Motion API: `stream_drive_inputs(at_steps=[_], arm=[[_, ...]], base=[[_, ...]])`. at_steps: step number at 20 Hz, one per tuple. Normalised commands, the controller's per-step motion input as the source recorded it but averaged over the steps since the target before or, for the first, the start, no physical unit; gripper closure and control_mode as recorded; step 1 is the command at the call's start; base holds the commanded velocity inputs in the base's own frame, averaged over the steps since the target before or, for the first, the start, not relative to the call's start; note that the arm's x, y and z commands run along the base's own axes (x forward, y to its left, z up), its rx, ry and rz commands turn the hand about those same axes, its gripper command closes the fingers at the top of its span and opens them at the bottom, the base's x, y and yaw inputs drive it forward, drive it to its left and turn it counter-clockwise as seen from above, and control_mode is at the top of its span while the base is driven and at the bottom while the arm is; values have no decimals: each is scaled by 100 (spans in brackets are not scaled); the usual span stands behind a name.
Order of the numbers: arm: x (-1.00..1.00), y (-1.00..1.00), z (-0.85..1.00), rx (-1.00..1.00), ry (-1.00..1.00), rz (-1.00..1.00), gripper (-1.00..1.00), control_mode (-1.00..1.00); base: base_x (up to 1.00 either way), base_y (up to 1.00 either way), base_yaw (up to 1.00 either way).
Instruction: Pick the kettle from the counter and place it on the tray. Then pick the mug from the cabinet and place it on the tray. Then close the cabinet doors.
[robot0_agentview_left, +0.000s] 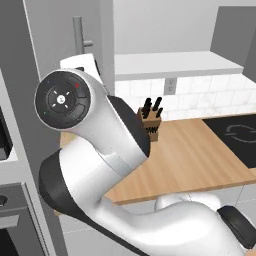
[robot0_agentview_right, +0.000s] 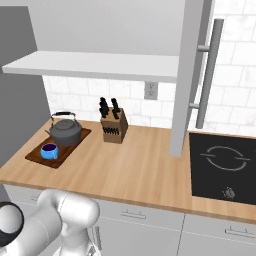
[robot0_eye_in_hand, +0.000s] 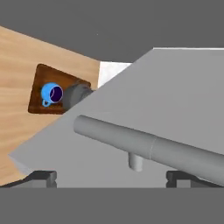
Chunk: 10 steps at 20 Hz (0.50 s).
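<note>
Claw: the claw (robot0_eye_in_hand: 111, 177) stands wide open, its two dark fingertips (robot0_eye_in_hand: 41, 178) set well apart at the bottom of the hand view, holding nothing.
Claw and door: a cabinet door (robot0_eye_in_hand: 175, 100) lies close before the claw, its silver bar handle (robot0_eye_in_hand: 148, 146) running across just above the gap between the tips; whether either tip touches the bar cannot be told.
Kettle: the dark grey kettle (robot0_agentview_right: 65, 131) stands upright on the far part of the tray (robot0_agentview_right: 37, 156), at the left end of the table (robot0_agentview_right: 135, 167).
Mug: the blue mug (robot0_agentview_right: 49, 151) sits on the near part of the same tray, just beside the kettle.
Cabinet doors: in the right base view one grey door panel (robot0_agentview_right: 187, 75) stands edge-on, swung out over the table, its long handle (robot0_agentview_right: 209, 75) to its right.
Shelf: the white shelf (robot0_agentview_right: 95, 65) of the cabinet runs above the tiled wall.
Elsewhere: a wooden knife block (robot0_agentview_right: 113, 127) stands near the wall, right of the tray; a black hob (robot0_agentview_right: 222, 167) lies at the right end.
</note>
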Motion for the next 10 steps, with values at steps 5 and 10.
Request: stream_drive_inputs(at_steps=[5,10], arm=[[61,-51,0,0,6,-26,-100,-100],[73,-44,0,0,6,-24,-100,-100]], base=[[0,0,0],[0,0,0]])
